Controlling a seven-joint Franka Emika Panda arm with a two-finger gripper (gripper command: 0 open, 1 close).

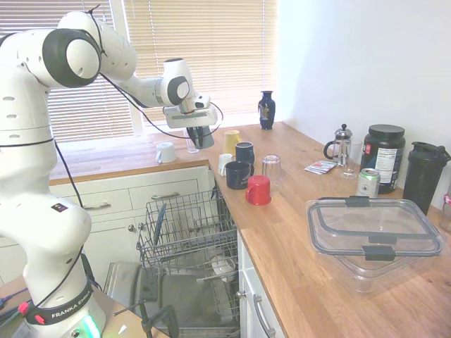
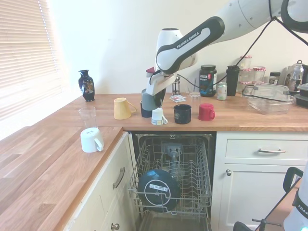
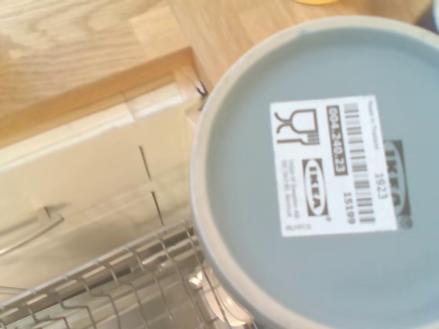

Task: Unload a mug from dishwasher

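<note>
Pincer (image 2: 153, 98) fingers are closed on the mug (image 2: 148, 100), a dull grey-blue cup held upside down, well above the rack and the worktop. The wrist view fills with the mug's flat base, its white barcode sticker (image 3: 337, 166) facing the camera, with wire tines below it and the wooden edge beyond.

Below, the dishwasher (image 2: 171, 178) stands open, its wire rack (image 1: 184, 229) pulled out and holding a large dark round item (image 2: 155, 188). On the worktop (image 1: 296, 239) just past the held cup sit a yellow mug (image 2: 121, 108) upside down, a small white cup (image 2: 157, 116), a dark navy mug (image 2: 182, 114) and a red mug (image 2: 206, 111). A white mug (image 2: 91, 139) and a clear glass (image 2: 87, 117) stand on the near counter run.

By my reading, lifting out is done: the cup is clear of the rack. What remains is carrying it over the wood, setting it down in a free spot beside the other cups, and letting go.
</note>
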